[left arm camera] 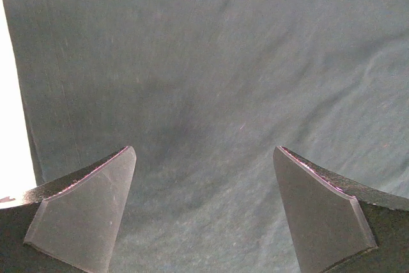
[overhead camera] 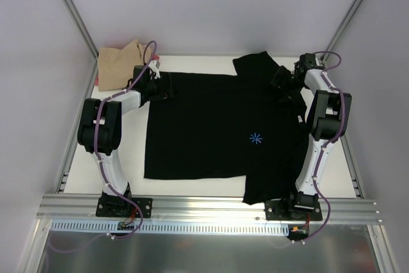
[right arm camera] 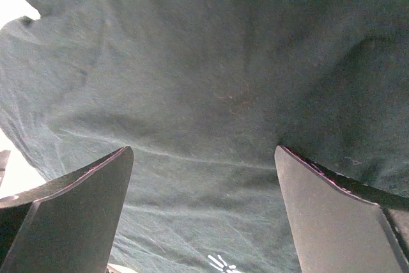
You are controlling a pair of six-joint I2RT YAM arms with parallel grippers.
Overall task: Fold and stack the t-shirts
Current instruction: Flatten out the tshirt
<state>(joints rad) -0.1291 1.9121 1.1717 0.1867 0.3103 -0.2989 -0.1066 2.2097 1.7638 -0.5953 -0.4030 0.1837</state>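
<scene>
The black t-shirt (overhead camera: pixel 211 126) lies spread flat across the middle of the table, its light-blue starburst mark (overhead camera: pixel 255 138) toward the right. A tan t-shirt (overhead camera: pixel 124 62) lies bunched at the far left corner, with a sliver of the pink-red one (overhead camera: pixel 97 83) under it. My left gripper (overhead camera: pixel 161 84) is open over the black shirt's far left corner; its wrist view shows the cloth (left arm camera: pixel 204 81) between the spread fingers. My right gripper (overhead camera: pixel 284 87) is open over the far right sleeve area; its wrist view shows wrinkled black cloth (right arm camera: pixel 204 81) and the starburst (right arm camera: pixel 220 263).
The white table surface (overhead camera: pixel 115 158) shows left of the shirt and along the right (overhead camera: pixel 345 171). An aluminium rail (overhead camera: pixel 204 208) runs along the near edge. Frame posts and grey walls enclose the cell on both sides.
</scene>
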